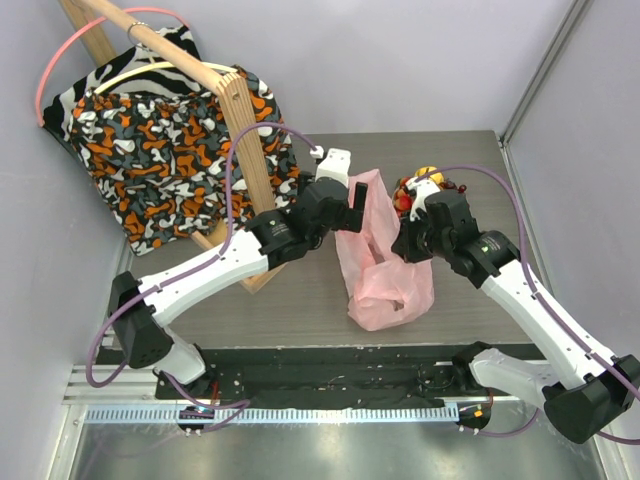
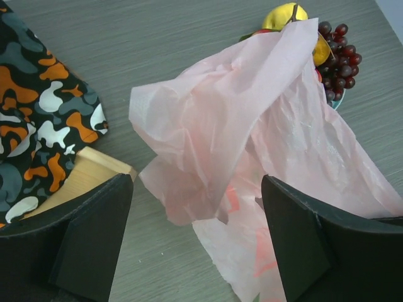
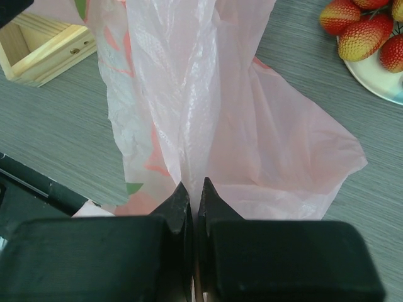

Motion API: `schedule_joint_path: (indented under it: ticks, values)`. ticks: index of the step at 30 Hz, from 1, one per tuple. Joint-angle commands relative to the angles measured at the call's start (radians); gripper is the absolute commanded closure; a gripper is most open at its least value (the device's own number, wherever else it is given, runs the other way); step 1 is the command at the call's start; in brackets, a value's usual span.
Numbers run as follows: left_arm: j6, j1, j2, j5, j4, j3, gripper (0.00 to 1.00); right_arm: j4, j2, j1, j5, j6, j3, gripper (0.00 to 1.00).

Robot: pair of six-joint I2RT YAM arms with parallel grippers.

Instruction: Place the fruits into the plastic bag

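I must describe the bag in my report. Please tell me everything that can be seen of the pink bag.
The bag is thin, crinkly, translucent pink plastic with faint red and green print. It lies crumpled on the table, its upper part drawn up in folds. The right claw is shut on a pinch of its film. The left claw is open, a raised fold between its fingers. The plate of fruits is close behind it.
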Motion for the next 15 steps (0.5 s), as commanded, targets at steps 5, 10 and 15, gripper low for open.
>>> schedule_joint_path:
  ticks: [5, 10, 15]
  values:
    - [0.104, -0.001, 0.083, -0.008, 0.017, 0.109, 0.44, 0.009, -0.005, -0.006, -0.006, -0.022, 0.018, 0.99]
    - [0.080, 0.001, 0.066, -0.032, -0.006, 0.109, 0.83, -0.011, -0.005, -0.006, 0.121, 0.000, 0.029, 0.97]
    - [0.043, 0.002, 0.034, -0.057, -0.107, 0.116, 1.00, -0.046, 0.007, -0.015, 0.314, 0.037, 0.119, 0.86]
